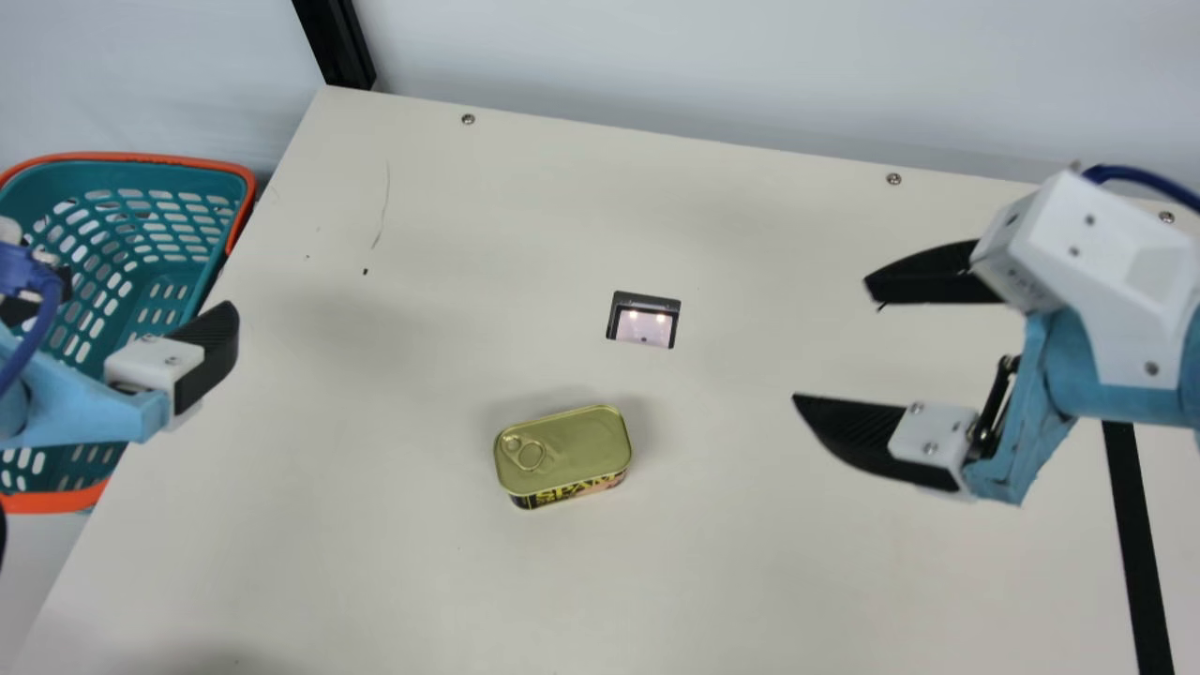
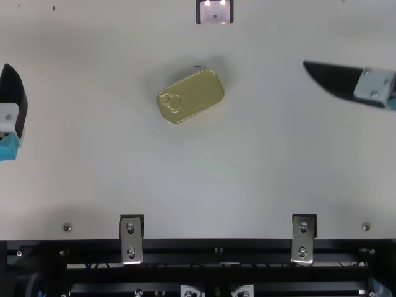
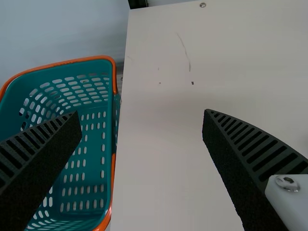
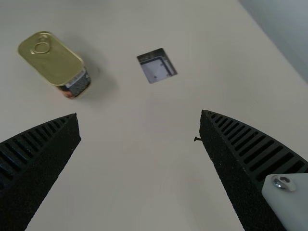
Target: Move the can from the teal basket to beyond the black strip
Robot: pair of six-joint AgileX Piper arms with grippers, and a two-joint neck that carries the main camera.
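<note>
- Landmark: the dark-framed square plate (image 1: 643, 328) set in the table (image 1: 375, 572).
- Left gripper (image 1: 150, 291), main view: well out to the plate's left. My fingers (image 3: 250, 144) are released and spread wide; I grasp nothing with them.
- Right gripper (image 1: 832, 339): to the plate's right, above the table. Here too my fingers (image 4: 245, 144) stand wide apart, released, with bare table seen between them.
- Can (image 1: 567, 452): on the table, near the plate, on its near side and a little to its left; apart from both my grippers. Lies flat, lid up. Long axis runs left to right at a slant, the pull-ring (image 1: 531, 456) end left and nearer me, the other end right and closer to the plate.
- Left arm (image 1: 70, 403): enters from the plate's far left, partly over the teal basket (image 1: 141, 157), fingers directed toward the far side.
- Right arm (image 1: 1106, 356): reaches in from the right, fingers directed toward the plate's side.
- Black strip (image 1: 1139, 553): well to the plate's right; can lies on the plate's side of it.
</note>
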